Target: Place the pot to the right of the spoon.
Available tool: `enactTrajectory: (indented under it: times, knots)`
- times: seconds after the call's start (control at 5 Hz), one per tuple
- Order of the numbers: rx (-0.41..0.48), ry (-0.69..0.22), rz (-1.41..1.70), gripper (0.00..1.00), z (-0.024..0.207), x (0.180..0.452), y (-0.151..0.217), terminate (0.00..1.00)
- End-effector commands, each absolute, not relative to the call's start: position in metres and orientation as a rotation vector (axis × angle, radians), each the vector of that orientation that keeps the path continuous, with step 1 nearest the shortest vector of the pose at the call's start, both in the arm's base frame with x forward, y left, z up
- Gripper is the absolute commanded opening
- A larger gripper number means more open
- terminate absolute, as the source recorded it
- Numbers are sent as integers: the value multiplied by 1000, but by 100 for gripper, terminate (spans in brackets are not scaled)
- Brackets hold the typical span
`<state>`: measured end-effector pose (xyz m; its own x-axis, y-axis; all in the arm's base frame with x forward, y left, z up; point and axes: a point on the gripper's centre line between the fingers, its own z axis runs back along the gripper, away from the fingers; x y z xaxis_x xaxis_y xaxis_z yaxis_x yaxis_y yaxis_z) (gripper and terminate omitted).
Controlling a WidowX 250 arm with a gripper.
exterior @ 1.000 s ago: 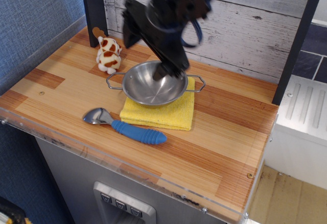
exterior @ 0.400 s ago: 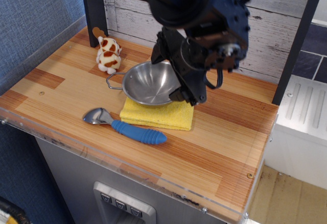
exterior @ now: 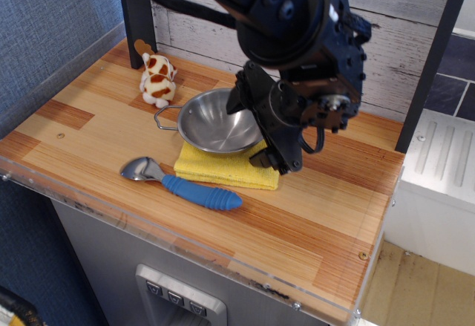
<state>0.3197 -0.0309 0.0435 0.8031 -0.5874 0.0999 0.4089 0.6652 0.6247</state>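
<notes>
The shiny steel pot sits on a yellow cloth at the middle of the wooden counter. Its left wire handle shows; the right handle is hidden behind my arm. My black gripper is down at the pot's right rim. It looks open, with one finger inside the rim and one outside over the cloth. The pot rests flat, not lifted. The spoon, with a metal bowl and a blue ribbed handle, lies in front of the cloth, its bowl end to the left.
A small brown-and-white plush toy sits at the back left. A white plank wall and a dark post bound the back. The wooden counter extends right of the spoon, with a clear plastic lip along its front edge.
My gripper has moved from over the pot's middle to its right rim and come down lower. The pot, cloth and spoon have not moved.
</notes>
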Motion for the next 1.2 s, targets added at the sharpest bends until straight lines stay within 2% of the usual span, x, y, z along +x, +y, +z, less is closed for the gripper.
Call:
enactTrajectory:
  times: [0.0,0.2,0.8,1.0]
  knots:
    - [637,-325,-563,0,43,316,-28,0]
    - [650,-332,-537,0,48,318,-24,0]
    - [636,-297,-531,0,43,312,-22,0]
    - [669,-314,-523,0,62,314,-17,0]
